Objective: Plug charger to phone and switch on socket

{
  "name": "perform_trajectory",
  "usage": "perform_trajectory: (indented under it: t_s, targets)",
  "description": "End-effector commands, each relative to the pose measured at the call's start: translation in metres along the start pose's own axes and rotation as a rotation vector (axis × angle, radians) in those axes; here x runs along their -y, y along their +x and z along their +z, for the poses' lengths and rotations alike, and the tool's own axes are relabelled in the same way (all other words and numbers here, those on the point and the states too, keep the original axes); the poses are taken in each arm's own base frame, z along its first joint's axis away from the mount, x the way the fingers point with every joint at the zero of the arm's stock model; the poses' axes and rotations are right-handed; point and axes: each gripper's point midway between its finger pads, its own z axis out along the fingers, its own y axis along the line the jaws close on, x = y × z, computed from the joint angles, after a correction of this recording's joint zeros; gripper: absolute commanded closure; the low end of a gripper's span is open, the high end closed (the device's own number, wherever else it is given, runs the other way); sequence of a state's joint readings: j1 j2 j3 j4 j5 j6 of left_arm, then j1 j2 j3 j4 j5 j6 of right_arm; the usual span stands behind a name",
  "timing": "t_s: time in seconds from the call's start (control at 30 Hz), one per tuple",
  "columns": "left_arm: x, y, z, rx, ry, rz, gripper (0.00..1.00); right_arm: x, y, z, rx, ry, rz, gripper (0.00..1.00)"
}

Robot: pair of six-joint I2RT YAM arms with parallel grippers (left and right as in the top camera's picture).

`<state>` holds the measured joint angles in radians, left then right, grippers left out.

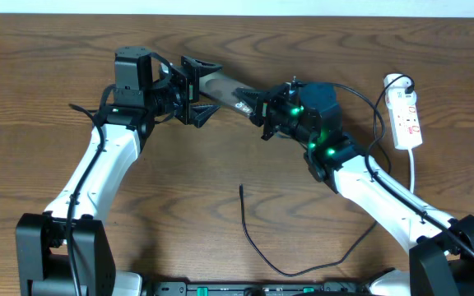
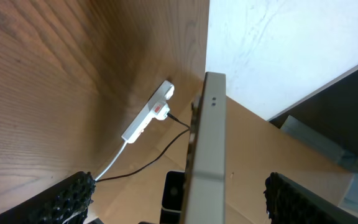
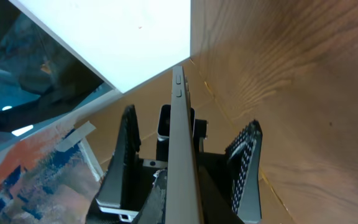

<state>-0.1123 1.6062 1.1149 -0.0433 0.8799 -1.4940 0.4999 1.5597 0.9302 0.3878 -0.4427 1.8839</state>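
Wood-grain table (image 1: 179, 205); slim phone (image 1: 227, 85) pinched edge-on by right gripper (image 1: 258, 106); left gripper (image 1: 207, 87) spread wide.

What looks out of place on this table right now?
The charger plug tip lies loose on the table, unplugged and well apart from the phone, which sits between the left end effector and the right end effector. Nothing looks spilled or damaged.

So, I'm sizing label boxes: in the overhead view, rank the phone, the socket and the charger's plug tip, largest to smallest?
1-2. phone and socket: look alike, phone partly covered, so no ranking.
3. plug tip: clearly smallest.
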Motion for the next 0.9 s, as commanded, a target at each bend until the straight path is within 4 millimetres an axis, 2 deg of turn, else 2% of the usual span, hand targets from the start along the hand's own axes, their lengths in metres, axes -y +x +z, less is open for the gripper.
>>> perform_trajectory:
  t_s: [0.0,0.2,0.4,0.53,0.6,0.7,0.87]
  targets:
    - [0.011,-0.002,-0.005,0.03,0.024,0.01,0.12,-0.014,0.012,0.002,-0.01,-0.038,0.02,0.99]
    - [0.011,-0.004,-0.005,0.039,0.024,0.01,0.29,-0.011,0.02,0.006,-0.004,-0.038,0.027,0.99]
    - [0.011,-0.005,-0.005,0.044,0.024,0.01,0.3,-0.006,0.031,0.01,-0.01,-0.032,0.025,0.99]
    - [0.011,-0.005,-0.005,0.044,0.024,0.011,0.36,-0.005,0.033,0.011,-0.005,-0.034,0.023,0.99]
    - [0.011,-0.005,-0.005,0.044,0.024,0.011,0.43,-0.005,0.034,0.012,-0.006,-0.033,0.023,0.99]
    - [0.011,-0.008,-0.005,0.061,0.024,0.01,0.62,-0.005,0.034,0.012,-0.006,-0.033,0.023,0.99]
    - [0.011,-0.008,-0.005,0.063,0.024,0.01,0.87,-0.004,0.034,0.012,-0.005,-0.03,0.024,0.99]
